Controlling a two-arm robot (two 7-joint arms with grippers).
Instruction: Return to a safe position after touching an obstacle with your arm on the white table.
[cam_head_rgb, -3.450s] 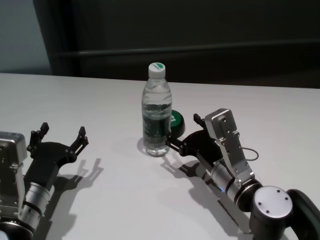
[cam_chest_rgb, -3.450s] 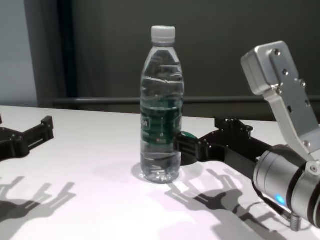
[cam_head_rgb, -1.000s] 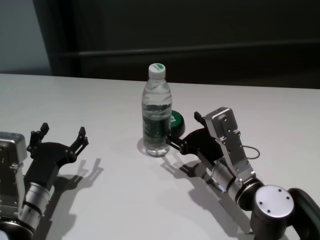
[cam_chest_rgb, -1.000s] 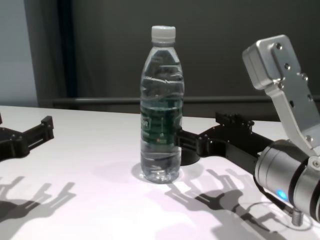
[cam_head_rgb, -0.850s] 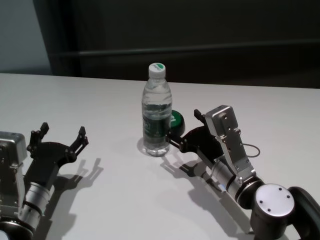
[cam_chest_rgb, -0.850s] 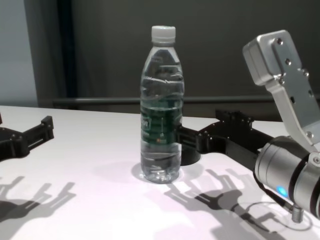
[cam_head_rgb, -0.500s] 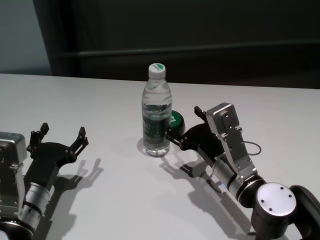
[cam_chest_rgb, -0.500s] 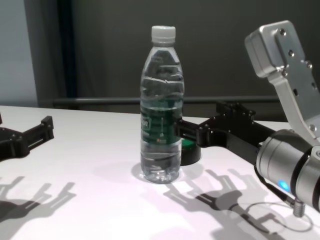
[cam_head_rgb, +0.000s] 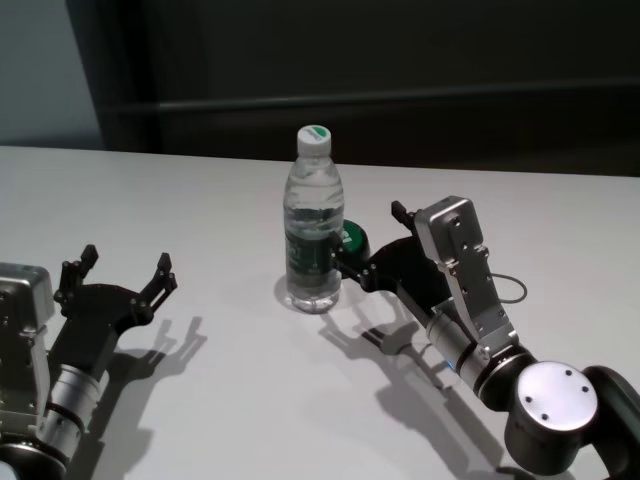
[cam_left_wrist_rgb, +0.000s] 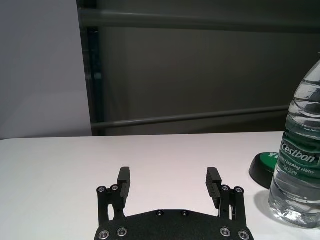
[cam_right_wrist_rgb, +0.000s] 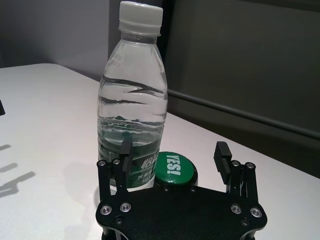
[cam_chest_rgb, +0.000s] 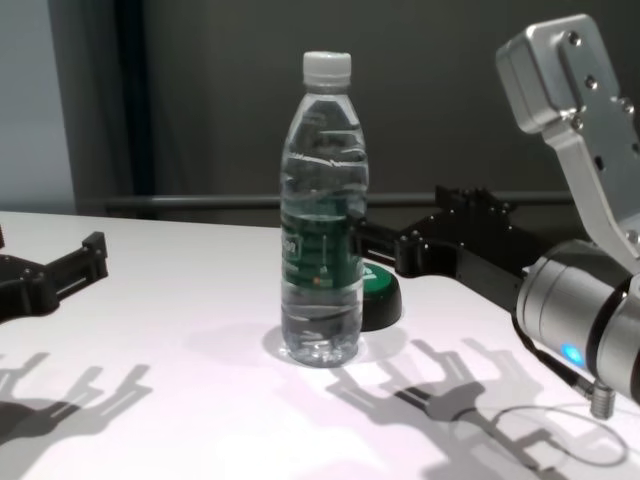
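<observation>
Right gripper (cam_head_rgb: 367, 245), fingers spread and holding nothing, hovers beside the water bottle (cam_head_rgb: 314, 235) — one fingertip seemingly brushing its label; left gripper (cam_head_rgb: 118, 281) rests parked, splayed, empty.

- The left black claw (cam_left_wrist_rgb: 170, 189) hangs open over the broad white desk (cam_left_wrist_rgb: 60, 170).
- A clear plastic water bottle (cam_left_wrist_rgb: 300, 165) stands beside a black-and-green round disc (cam_left_wrist_rgb: 264, 171).

White table (cam_head_rgb: 200, 200) bears upright bottle (cam_head_rgb: 314, 232); green-topped disc (cam_head_rgb: 349, 243) beside
</observation>
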